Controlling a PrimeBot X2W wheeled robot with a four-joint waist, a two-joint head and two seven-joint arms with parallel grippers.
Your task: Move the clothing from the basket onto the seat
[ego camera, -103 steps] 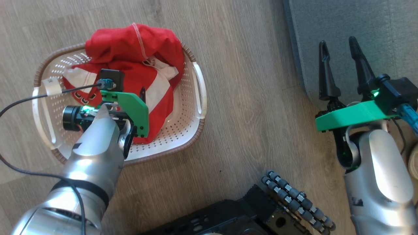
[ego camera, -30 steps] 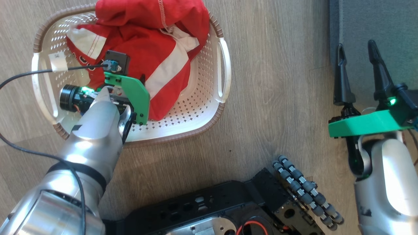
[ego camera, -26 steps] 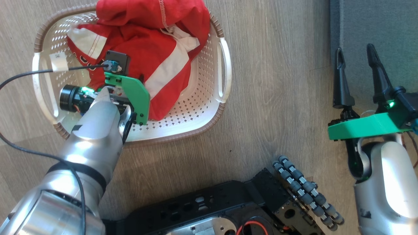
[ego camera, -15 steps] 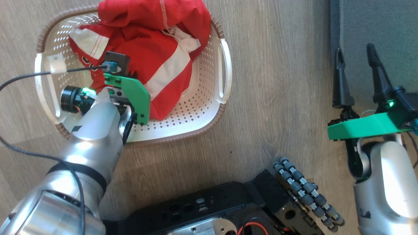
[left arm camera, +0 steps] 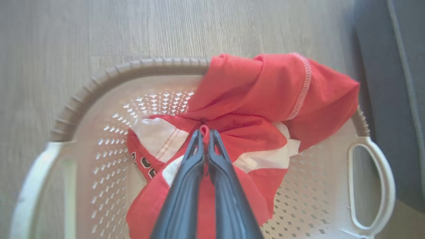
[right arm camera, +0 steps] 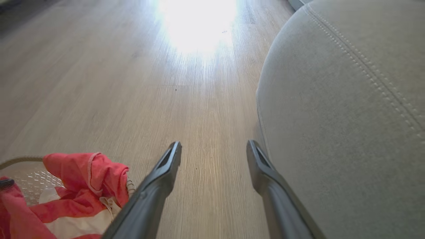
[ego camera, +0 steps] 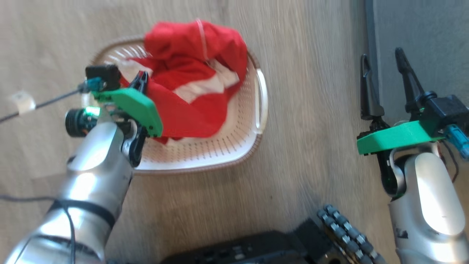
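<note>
lettering (left arm camera: 143, 163) on clothing (left arm camera: 259, 89) unreadable; left gripper (left arm camera: 206, 132) pinching it over basket (left arm camera: 132, 66); right gripper (right arm camera: 214, 146) spread wide.

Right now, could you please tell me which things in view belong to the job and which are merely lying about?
Part of the job: the clothing, pinched in the shut left claw; the basket beneath it; the seat; the open right claw near the seat.
Not part of it: the wooden floor; the tagged cable; the base's roller wheel.

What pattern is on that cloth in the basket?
The clothing is bright red with broad white stripes, clearest in the left wrist view.
</note>
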